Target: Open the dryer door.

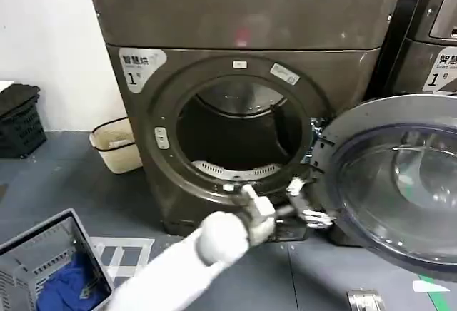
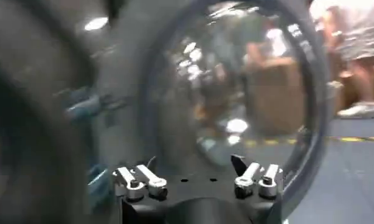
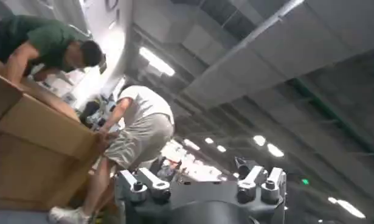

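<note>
Nearest to us in the head view is our left arm, a white forearm rising from the bottom edge toward the dryer (image 1: 243, 104), ending in the left hand (image 1: 275, 198) just below the lower rim of the round drum opening (image 1: 239, 136). We see its two metal fingers (image 1: 249, 195) spread apart with nothing between them, so the hand is released. From the left wrist view the left hand (image 2: 197, 180) shows the same thing: both finger pairs stand apart and grip nothing, with the clear domed window of the door directly ahead.

We find the dryer door (image 1: 400, 182) swung fully open to the right of the opening, hinged at the right side of the front panel, its grey inner face and clear domed window turned toward us. In the left wrist view the dryer door (image 2: 235, 85) curves across the scene, reflecting ceiling lights.

Our right hand (image 3: 199, 182) is seen from its own wrist camera pointing up toward a ceiling with strip lights; its fingers are apart and hold nothing.

On the floor to the left of the dryer stands a beige bin (image 1: 116, 143). At lower left we see a grey basket (image 1: 43, 243) holding a blue cloth (image 1: 64, 286). A second grey machine (image 1: 428, 33) stands behind the open door at the right.
</note>
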Tool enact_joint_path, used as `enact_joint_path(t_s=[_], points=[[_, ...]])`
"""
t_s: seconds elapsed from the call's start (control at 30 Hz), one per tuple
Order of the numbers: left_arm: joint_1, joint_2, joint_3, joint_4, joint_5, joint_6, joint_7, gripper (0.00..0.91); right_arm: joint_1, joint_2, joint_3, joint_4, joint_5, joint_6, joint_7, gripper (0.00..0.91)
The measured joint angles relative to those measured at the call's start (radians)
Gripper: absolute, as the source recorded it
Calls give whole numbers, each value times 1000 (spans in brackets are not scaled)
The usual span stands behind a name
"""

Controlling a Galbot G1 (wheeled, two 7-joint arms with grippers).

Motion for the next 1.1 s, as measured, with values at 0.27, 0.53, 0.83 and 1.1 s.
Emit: enact_joint_path(t_s=[0.27,0.53,0.83,1.1], points=[[162,303,-218,-250,-247,115,-143,907,2,-42,-35,-32,-1,16,-11,907],[365,530,-472,-393,-582,311,-418,907,18,-63,-104,-33,6,10,-19,907],[590,677,-727,-419,-983,382,-815,907,15,-82,-176,-32,103,-23,-61,907],[689,764,-842,-385,-1302,381,-1105,907,21,-78,-203,-21,175,-13,-83,907]])
